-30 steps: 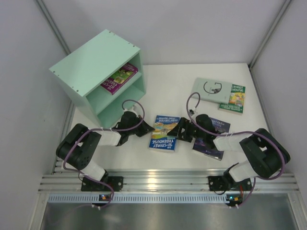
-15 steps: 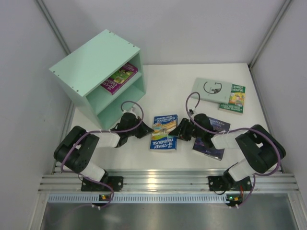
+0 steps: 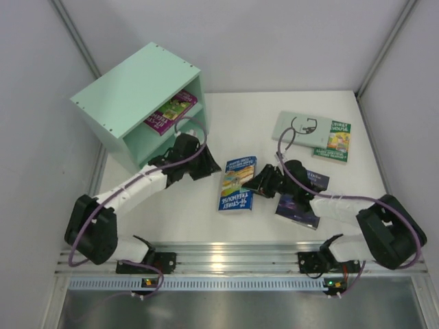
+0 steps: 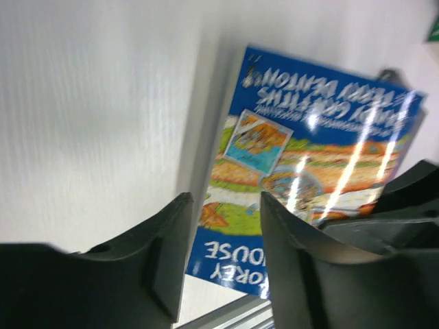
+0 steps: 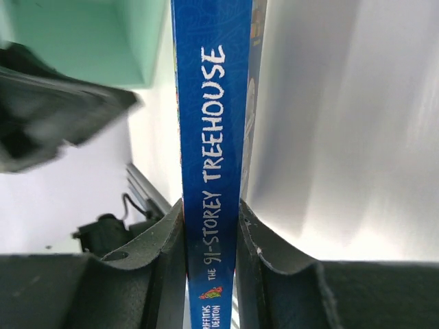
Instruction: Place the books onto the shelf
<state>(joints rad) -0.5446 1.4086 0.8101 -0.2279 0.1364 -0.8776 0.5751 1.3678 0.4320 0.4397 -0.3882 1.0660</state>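
five books are counted. one magenta-green book (image 3: 170, 112) is seen in the upper of two compartments of the shelf (image 3: 130, 89). the blue-yellow book (image 3: 236, 182) is clamped by its spine in the right gripper (image 3: 255, 184). the dark book (image 3: 302, 205) and the green book (image 3: 333, 141) are laid flat on the table (image 3: 240, 116). the left gripper (image 4: 226, 202) is held parted and empty.

book (image 3: 169, 112) in shelf (image 3: 130, 89), treehouse book (image 3: 236, 184) to its right
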